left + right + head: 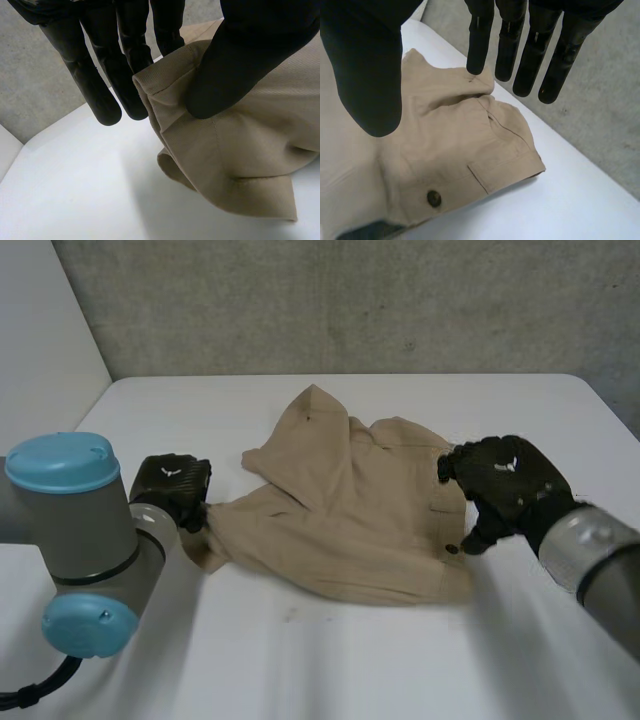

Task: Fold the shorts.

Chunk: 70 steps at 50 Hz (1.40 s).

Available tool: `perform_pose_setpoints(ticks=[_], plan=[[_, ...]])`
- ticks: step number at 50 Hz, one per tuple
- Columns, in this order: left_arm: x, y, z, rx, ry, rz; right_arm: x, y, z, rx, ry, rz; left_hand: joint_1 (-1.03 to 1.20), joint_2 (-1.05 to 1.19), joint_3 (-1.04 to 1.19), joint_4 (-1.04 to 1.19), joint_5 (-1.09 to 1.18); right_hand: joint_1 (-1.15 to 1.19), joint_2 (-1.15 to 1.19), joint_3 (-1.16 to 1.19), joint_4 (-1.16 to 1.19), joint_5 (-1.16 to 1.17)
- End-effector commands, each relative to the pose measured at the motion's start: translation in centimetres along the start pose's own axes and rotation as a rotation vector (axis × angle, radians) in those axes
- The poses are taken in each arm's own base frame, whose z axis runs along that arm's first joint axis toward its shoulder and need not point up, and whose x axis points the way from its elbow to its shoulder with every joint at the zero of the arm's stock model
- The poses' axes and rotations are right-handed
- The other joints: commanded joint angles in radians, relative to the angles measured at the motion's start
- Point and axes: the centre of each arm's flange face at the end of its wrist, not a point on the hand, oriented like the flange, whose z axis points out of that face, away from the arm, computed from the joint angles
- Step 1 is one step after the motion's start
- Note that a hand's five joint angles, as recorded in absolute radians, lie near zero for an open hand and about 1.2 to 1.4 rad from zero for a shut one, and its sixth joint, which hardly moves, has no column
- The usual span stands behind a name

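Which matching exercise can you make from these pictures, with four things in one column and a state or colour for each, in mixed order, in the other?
Column one:
1 left hand
2 right hand
3 button
4 table

Column two:
A white
B open, above the shorts
C dark and round
D pinching the shorts' edge

Pairs: 1-D, 2-B, 3-C, 4-A.

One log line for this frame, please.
left hand: pinches edge of shorts | right hand: open at opposite edge | shorts: rumpled on table
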Motion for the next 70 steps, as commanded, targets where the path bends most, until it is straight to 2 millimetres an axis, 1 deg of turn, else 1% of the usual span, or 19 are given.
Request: perform_pose_setpoints(ticks=[1,6,12,16,20,27,37,43,47,49,50,51,55,58,59,62,64,66,70], plan=[[0.0,-0.1,0.4,0.002,-0.002,-0.002,-2.9,3.0,-2.7,-0.040,-0.048,-0.072,0.255,0.196,0.203,0.198,0.259,0.229,0.142,0.141,0.145,0.159],[-0.1,0.0,0.5,0.002,-0.004,-0.003,-4.1,4.7,-3.6,-0.091,-0.084,-0.048,0.255,0.196,0.203,0.198,0.259,0.246,0.160,0.159,0.163,0.177],[-0.1,-0.2,0.5,0.006,-0.005,-0.003,-4.5,5.6,-3.7,-0.095,-0.090,-0.046,0.255,0.196,0.203,0.198,0.259,0.244,0.157,0.156,0.160,0.174],[-0.1,-0.2,0.5,0.006,-0.005,-0.005,-4.7,5.9,-3.1,-0.074,-0.084,-0.053,0.255,0.196,0.203,0.198,0.259,0.232,0.145,0.144,0.148,0.162],[-0.1,-0.1,0.5,0.003,-0.006,-0.004,-4.9,7.2,-1.8,-0.095,-0.087,-0.051,0.255,0.196,0.203,0.198,0.259,0.229,0.142,0.141,0.145,0.159],[-0.1,0.0,0.5,0.001,-0.007,-0.004,-5.4,8.4,-0.1,-0.100,-0.095,-0.059,0.255,0.196,0.203,0.198,0.259,0.276,0.189,0.188,0.192,0.206],[0.0,0.0,0.4,-0.002,-0.006,-0.003,-5.3,8.4,1.8,-0.070,-0.022,-0.095,0.255,0.196,0.203,0.198,0.259,0.417,0.330,0.329,0.333,0.347],[-0.1,0.1,0.4,-0.004,-0.007,-0.004,-6.4,8.8,2.6,-0.069,-0.048,-0.109,0.255,0.196,0.203,0.198,0.259,0.478,0.392,0.391,0.395,0.408],[-0.1,0.1,0.4,-0.006,-0.008,-0.004,-6.4,9.2,3.0,-0.084,-0.040,-0.116,0.255,0.196,0.203,0.198,0.259,0.537,0.450,0.450,0.453,0.467],[-0.2,0.2,0.4,-0.009,-0.009,-0.004,-6.4,9.4,3.1,-0.088,-0.035,-0.134,0.255,0.196,0.203,0.198,0.259,0.596,0.509,0.508,0.512,0.526],[-0.2,0.2,0.4,-0.011,-0.008,-0.004,-6.4,9.4,3.2,-0.088,-0.030,-0.142,0.255,0.196,0.203,0.198,0.259,0.680,0.594,0.593,0.596,0.610],[-0.2,0.2,0.4,-0.012,-0.009,-0.004,-6.2,9.4,3.2,-0.086,-0.024,-0.159,0.255,0.196,0.203,0.198,0.259,0.927,0.840,0.840,0.843,0.857],[-0.1,0.6,0.1,-0.031,-0.004,0.003,-5.5,8.7,3.2,-0.072,0.003,-0.169,0.255,0.196,0.203,0.198,0.259,0.930,0.843,0.842,0.846,0.860],[0.0,1.0,-0.8,-0.076,0.012,0.022,-5.0,7.1,2.9,-0.032,0.023,-0.162,0.255,0.196,0.203,0.198,0.259,0.930,0.843,0.842,0.846,0.860],[0.1,1.3,-1.2,-0.098,0.020,0.026,-4.5,5.5,2.3,0.007,0.039,-0.170,0.255,0.196,0.203,0.198,0.259,0.930,0.843,0.842,0.846,0.860],[-0.1,1.0,-3.5,-0.163,0.041,0.039,-3.9,3.1,0.7,0.028,0.046,-0.175,0.255,0.196,0.203,0.198,0.259,0.930,0.843,0.842,0.846,0.860],[-0.5,0.4,-5.6,-0.200,0.055,0.044,-3.7,2.1,-0.1,0.013,0.032,-0.170,0.255,0.196,0.203,0.198,0.259,0.930,0.843,0.842,0.846,0.860],[-0.8,0.1,-7.2,-0.227,0.064,0.048,-3.4,1.2,-1.0,-0.028,0.009,-0.166,0.255,0.196,0.203,0.198,0.259,0.930,0.843,0.842,0.846,0.860],[-1.5,-0.9,-10.8,-0.243,0.076,0.050,-2.6,1.0,-2.1,-0.154,-0.038,-0.145,0.255,0.196,0.203,0.198,0.259,0.930,0.843,0.842,0.846,0.860]])
